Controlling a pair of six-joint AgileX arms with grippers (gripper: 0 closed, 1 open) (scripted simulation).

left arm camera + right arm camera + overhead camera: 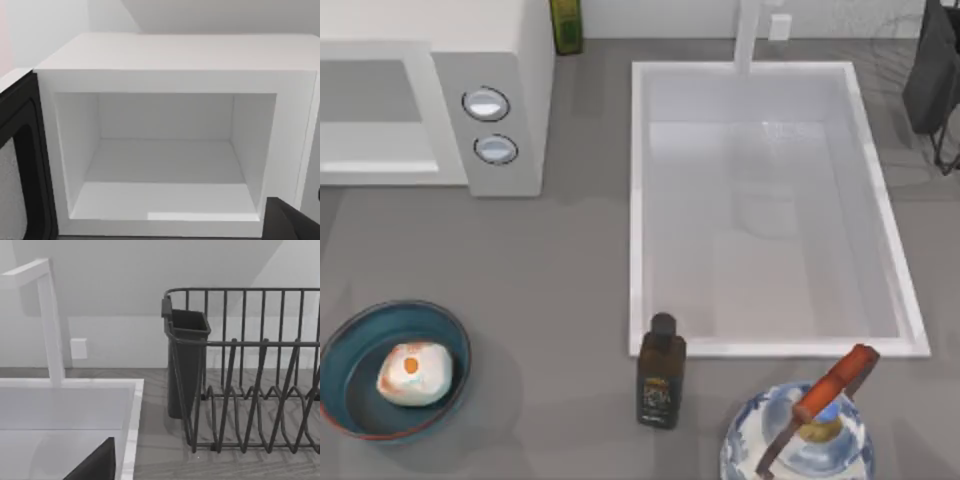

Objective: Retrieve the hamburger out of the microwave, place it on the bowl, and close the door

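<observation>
The hamburger [414, 372], a pale bun with an orange spot, lies inside the blue bowl [350, 338] at the table's front left. At the back left stands the white microwave [515, 60] with its two knobs. Its cavity [165, 165] is bare in the left wrist view. The door [15, 165] stands swung open beside the cavity, its dark inner frame and grey window showing. A dark piece of my left gripper [290, 222] sits in front of the microwave's opening. My right gripper [95, 465] shows as a dark piece over the sink's corner, near the dish rack.
A white sink [638, 200] with a tap fills the middle and right. A dark bottle [661, 372] stands at the sink's front edge. A blue-and-white patterned vessel with a red handle [835, 385] sits at the front right. A black dish rack [250, 390] is at the back right.
</observation>
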